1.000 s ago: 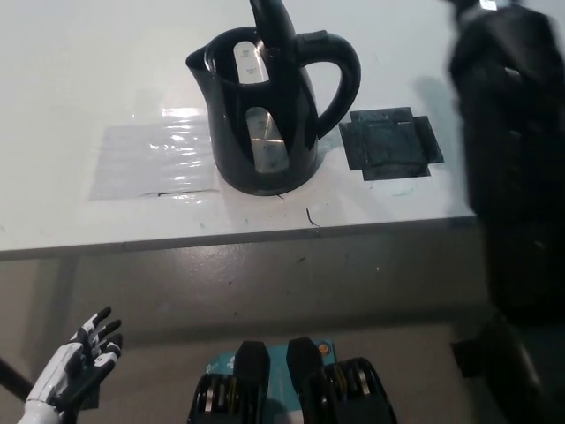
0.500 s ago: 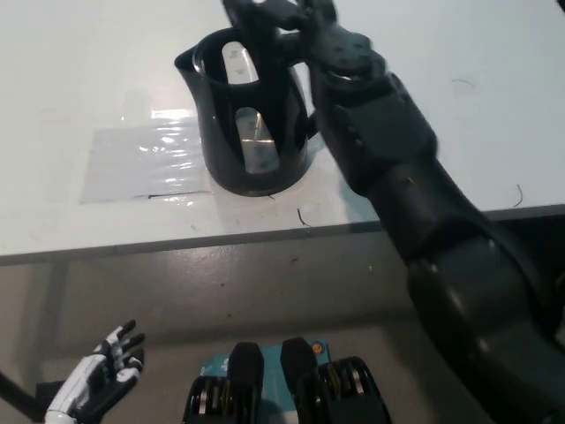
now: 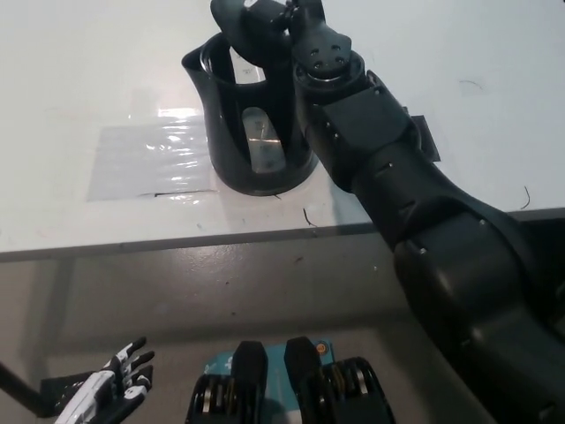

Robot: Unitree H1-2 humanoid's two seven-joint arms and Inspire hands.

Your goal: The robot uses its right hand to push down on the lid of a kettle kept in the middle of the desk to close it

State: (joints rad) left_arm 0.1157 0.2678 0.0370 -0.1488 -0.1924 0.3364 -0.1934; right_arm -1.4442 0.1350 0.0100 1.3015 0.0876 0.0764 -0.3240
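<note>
Black plastic electric kettle (image 3: 252, 132), glossy, with a clear water window down its side, standing upright at upper centre of the frame on the white worktop (image 3: 79, 79), its base partly on a clear shiny plastic sheet (image 3: 150, 159) lying flat to its left. Black rounded kettle lid (image 3: 243, 22), raised and tilted above the open rim. Black right hand (image 3: 296, 22), at top centre of the frame, up against the lid; whether its fingers are spread or curled cannot be told, since they merge with the dark lid. Black right arm running from lower right up across the kettle's handle side. White left hand (image 3: 110, 389), lower left corner, below the worktop edge, fingers apart and holding nothing.
</note>
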